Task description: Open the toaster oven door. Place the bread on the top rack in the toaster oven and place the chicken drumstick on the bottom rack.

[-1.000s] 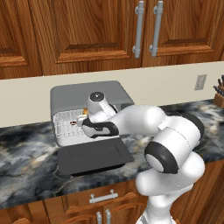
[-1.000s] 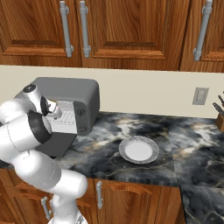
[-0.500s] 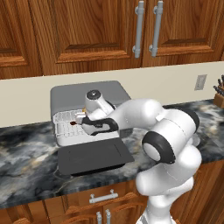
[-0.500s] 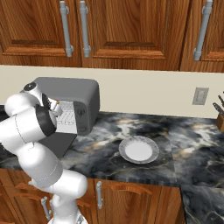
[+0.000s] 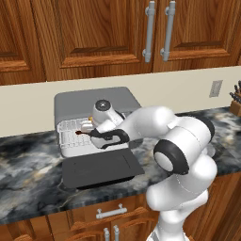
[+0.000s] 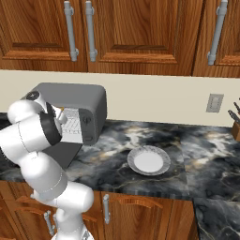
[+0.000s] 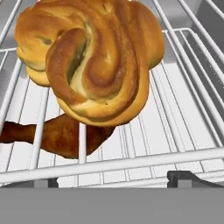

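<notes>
The toaster oven stands on the counter with its door folded down flat. In the hand view the golden twisted bread rests on the top rack. The dark brown chicken drumstick lies under it on the bottom rack, seen through the wires. My gripper is open at the oven's mouth, just in front of the racks and holding nothing. From the left base view the drumstick is a small dark spot on the racks.
A white plate sits on the dark marble counter right of the oven. A knife block stands at the far right by the wall. Wooden cabinets hang above. My arm reaches over the lowered door.
The hand has shifted slightly left and higher at the oven's opening. The gripper stayed open. The door, bread and plate have not moved.
</notes>
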Tool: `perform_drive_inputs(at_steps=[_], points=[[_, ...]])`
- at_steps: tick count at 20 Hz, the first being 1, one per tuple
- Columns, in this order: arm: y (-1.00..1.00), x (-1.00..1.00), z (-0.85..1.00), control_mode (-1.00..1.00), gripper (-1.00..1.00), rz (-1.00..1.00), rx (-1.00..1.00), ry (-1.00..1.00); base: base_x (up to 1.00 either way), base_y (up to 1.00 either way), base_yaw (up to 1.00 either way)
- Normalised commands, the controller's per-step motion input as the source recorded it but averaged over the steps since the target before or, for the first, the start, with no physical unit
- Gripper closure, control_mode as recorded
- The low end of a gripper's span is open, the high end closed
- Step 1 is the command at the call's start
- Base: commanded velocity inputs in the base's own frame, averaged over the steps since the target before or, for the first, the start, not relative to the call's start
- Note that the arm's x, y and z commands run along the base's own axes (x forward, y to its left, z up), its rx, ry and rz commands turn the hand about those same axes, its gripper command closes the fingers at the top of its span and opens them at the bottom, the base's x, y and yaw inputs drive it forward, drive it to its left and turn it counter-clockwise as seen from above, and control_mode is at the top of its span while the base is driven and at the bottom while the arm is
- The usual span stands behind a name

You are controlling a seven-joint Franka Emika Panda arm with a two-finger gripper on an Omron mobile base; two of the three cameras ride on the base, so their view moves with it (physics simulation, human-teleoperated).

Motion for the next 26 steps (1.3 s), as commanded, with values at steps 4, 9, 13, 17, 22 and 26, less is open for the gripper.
perform_drive_inputs(at_steps=[4, 9, 13, 17, 22, 26], points=[[0.03, 0.1, 0.05, -1.0, -1.0, 0.0, 0.0, 0.0, 0.0, 0.0, 0.0], [0.02, -0.15, 0.02, -1.0, -1.0, 0.0, 0.0, 0.06, 0.0, 0.0, 0.0], [-0.04, -0.51, 0.02, -1.0, -1.0, 0.0, 0.0, 0.06, 0.0, 0.0, 0.0], [-0.14, -0.59, 0.07, -1.0, -1.0, 0.0, 0.0, 0.01, 0.0, 0.0, 0.0], [-0.24, -0.58, 0.12, -1.0, -1.0, 0.0, 0.0, 0.03, 0.0, 0.0, 0.0], [-0.37, -0.58, 0.11, -1.0, -1.0, 0.02, -0.01, 0.05, 0.0, 0.0, 0.0]])
